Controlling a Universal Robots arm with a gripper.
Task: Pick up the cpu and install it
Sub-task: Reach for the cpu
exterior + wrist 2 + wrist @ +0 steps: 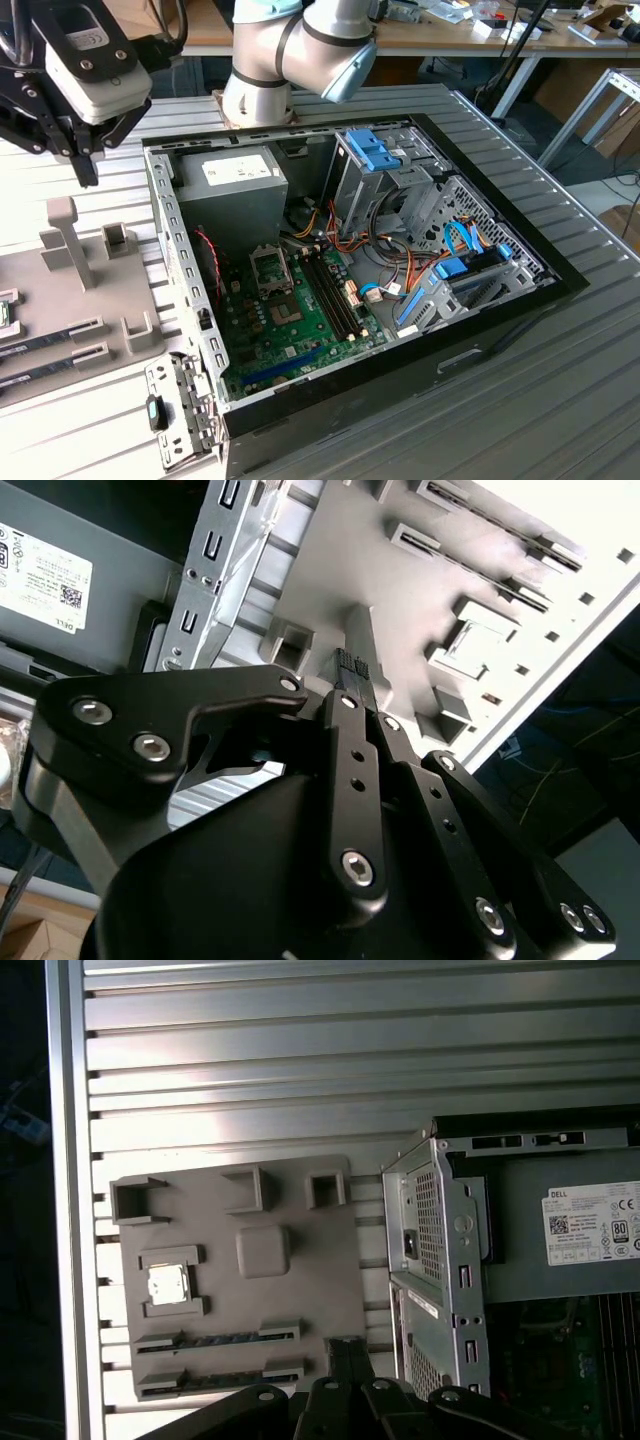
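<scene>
The cpu [167, 1285], a small silvery square, lies in a holder on the grey fixture tray [300, 1290] beside the computer case. It also shows as a bright square [480, 640] in the second wrist view, and at the exterior view's left edge [5, 311]. My gripper [86, 172] hangs above the tray near its tall post [62, 225], apart from the cpu. Its fingertips [350, 665] are shut together with nothing between them. The open socket [268, 268] sits on the green motherboard [300, 325] inside the case.
Two dark memory sticks [215, 1338] lie in slots on the tray next to the cpu. The open case [165, 230] has a metal wall standing between tray and motherboard. Power supply [232, 175], drive cages [380, 160] and cables fill the case's far side.
</scene>
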